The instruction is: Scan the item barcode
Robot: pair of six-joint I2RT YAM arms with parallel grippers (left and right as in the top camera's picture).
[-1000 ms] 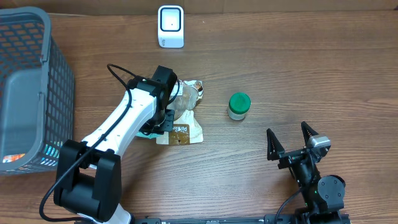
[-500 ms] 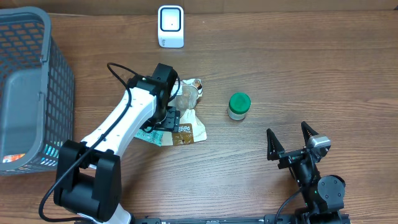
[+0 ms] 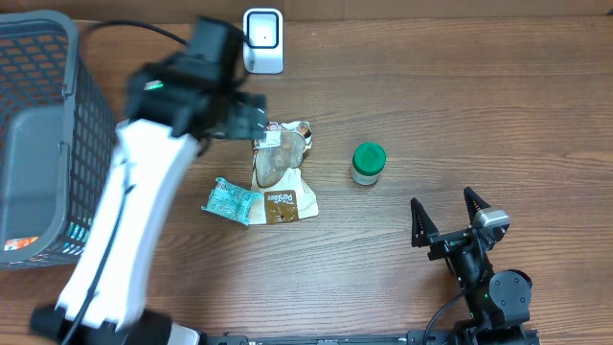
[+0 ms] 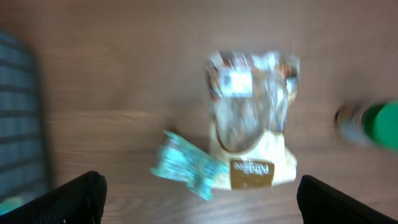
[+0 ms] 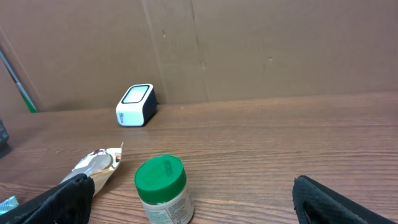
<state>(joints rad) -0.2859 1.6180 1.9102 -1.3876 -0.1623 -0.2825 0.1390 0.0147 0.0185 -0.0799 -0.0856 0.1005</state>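
**Both grippers open over a wooden table – the snack bag lies loose**

The work surface is a brown wooden table (image 3: 498, 105) with a plain cardboard wall (image 5: 261, 50) standing along its far edge. A grey mesh basket (image 3: 93, 125) takes up the left end. A small white scanner (image 3: 262, 40) stands near the far edge, close to the cardboard. Near the middle of the table lies the snack bag (image 3: 281, 177), a clear-and-tan pouch lying flat with its brown label toward the near edge. A teal packet (image 3: 230, 200) lies just beside the bag's lower left corner; whether the two touch cannot be told. To the right of the bag, apart from it, a jar (image 3: 368, 162) with a green lid stands upright.

The left arm (image 3: 134, 201) reaches from the near left side up across the table, white and blurred in the overhead view. Its wrist is raised above the table, between the basket and the scanner. The left gripper (image 4: 199, 183) points down at the table – its two fingers sit far apart in the lower corners of the wrist view, with nothing between them. The bag and the teal packet are seen lying on the wood below.

The right gripper (image 3: 442, 204) is held well above the table at the near right side, well apart from every item. Its jaws are spread wide and empty, facing the jar and the scanner beyond.
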